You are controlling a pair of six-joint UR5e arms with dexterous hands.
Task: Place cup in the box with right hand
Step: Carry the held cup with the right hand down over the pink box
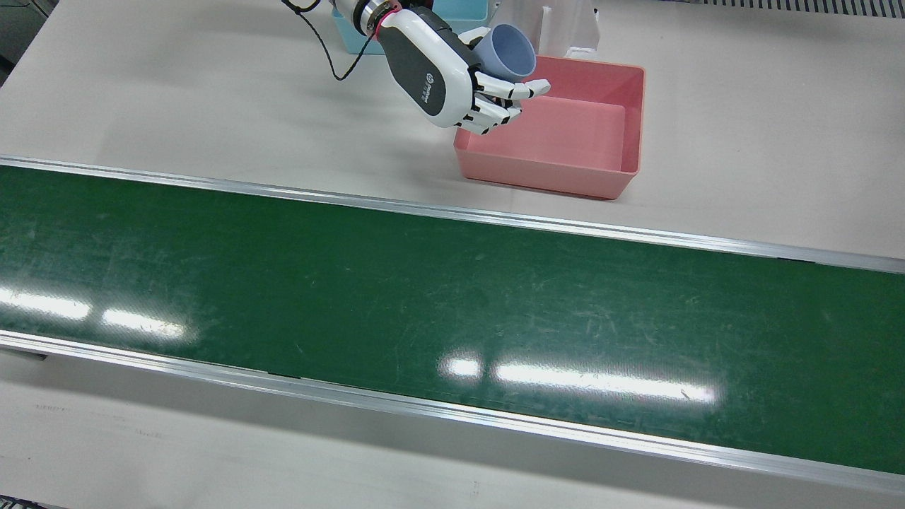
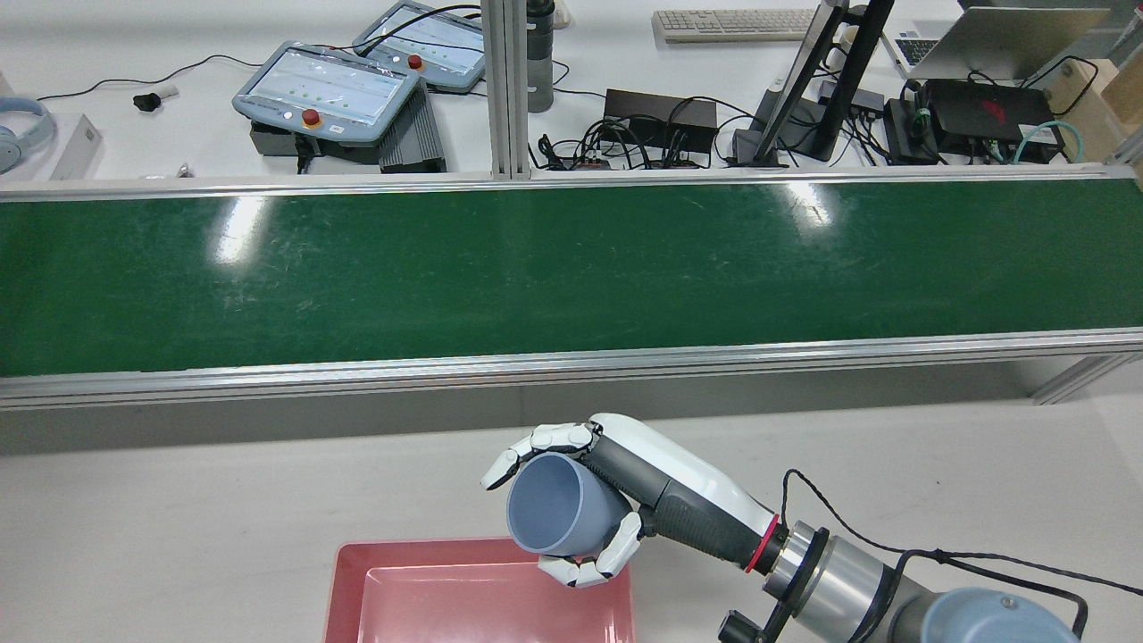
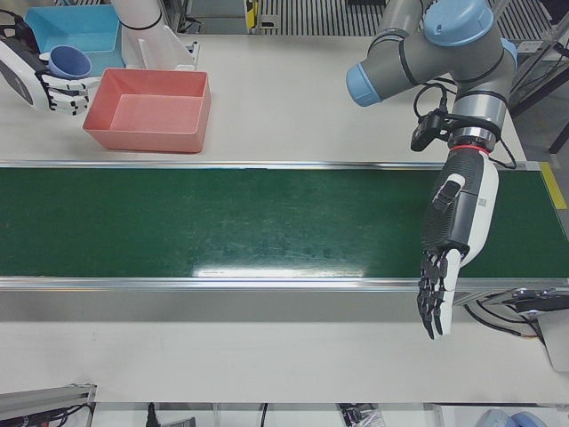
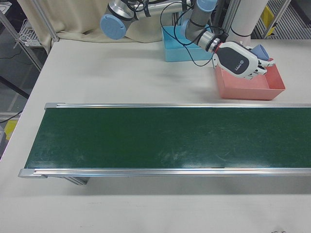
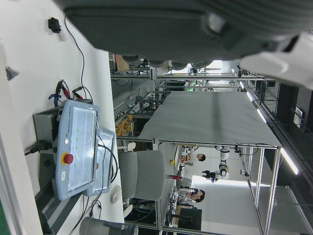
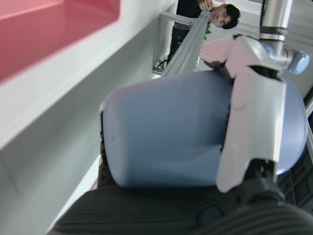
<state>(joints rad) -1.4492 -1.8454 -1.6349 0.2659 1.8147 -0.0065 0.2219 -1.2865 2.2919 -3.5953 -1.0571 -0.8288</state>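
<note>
Belt [image 1: 452, 311] lies nearest; your right robot hand [image 1: 452, 85] wraps the light, stiff cup [image 1: 510, 52] sideways above the box [image 1: 565, 134] rim; its smooth wall may slip.

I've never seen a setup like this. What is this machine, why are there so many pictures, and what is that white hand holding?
All six pictures show one moment from different cameras. Two robot arms stand at a white table crossed by a long green conveyor belt, and each arm ends in a white and grey mechanical hand. One camera looks almost straight down, one sits high behind the arms, two face the robot from the front, and one rides on each hand, so those two pictures lie sideways. The right hand grips a grey-blue plastic cup, tilted on its side, at the edge of an open, empty pink plastic box. A light blue plastic bin sits behind it. The left hand holds nothing and hangs, fingers straight, over the belt's far end.
</note>
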